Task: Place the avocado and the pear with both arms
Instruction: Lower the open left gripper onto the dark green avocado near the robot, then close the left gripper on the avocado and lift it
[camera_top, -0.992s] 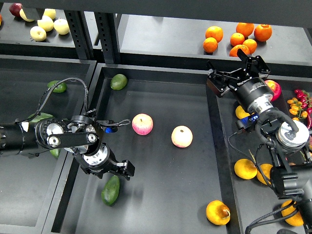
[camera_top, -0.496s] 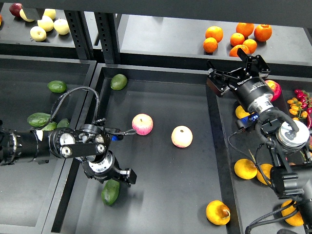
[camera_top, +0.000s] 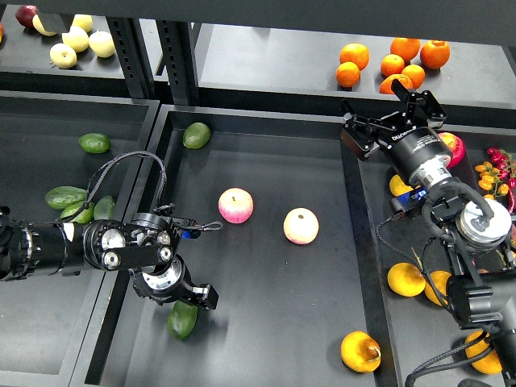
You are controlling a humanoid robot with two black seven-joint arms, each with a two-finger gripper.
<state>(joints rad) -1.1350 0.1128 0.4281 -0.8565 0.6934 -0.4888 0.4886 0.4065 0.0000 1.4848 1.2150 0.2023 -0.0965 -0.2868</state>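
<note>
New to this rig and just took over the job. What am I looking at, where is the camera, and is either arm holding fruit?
The one view comes from the robot's head, looking down at black trays. The left gripper, at the end of the black arm entering from the left, sits right over the dark avocado; it is open and does not grip it. The right gripper, upper right, is open and holds nothing. In the middle tray lie two pink apples, a lighter avocado and the orange-yellow pear.
</note>
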